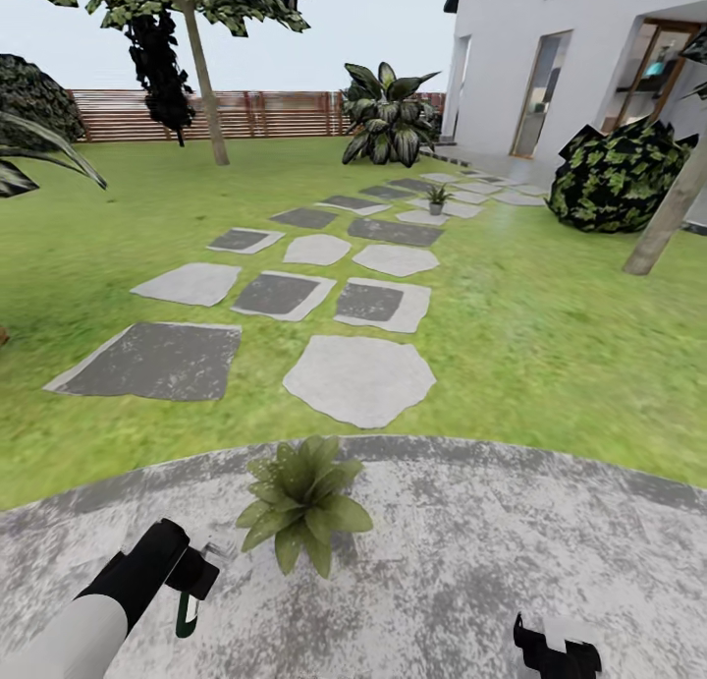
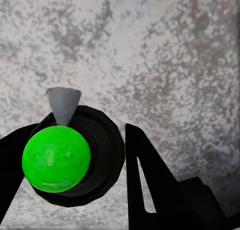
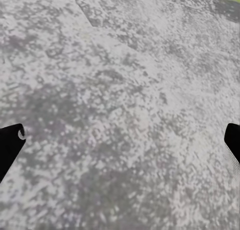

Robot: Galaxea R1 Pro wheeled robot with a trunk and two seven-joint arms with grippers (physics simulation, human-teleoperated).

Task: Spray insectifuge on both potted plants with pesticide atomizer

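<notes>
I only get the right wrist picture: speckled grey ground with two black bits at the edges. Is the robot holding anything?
Observer: Yes, in its other hand. The left gripper is shut on the pesticide atomizer, a bright green ball with a grey nozzle and a black base.
Operator: Where are the plants it's meant to spray?
Observer: The near potted plant stands on the round paved patch, just ahead of that left gripper and a little to its right.
Operator: And the second one?
Observer: The far potted plant stands much farther off, among the stepping stones that lead toward the house.
</notes>
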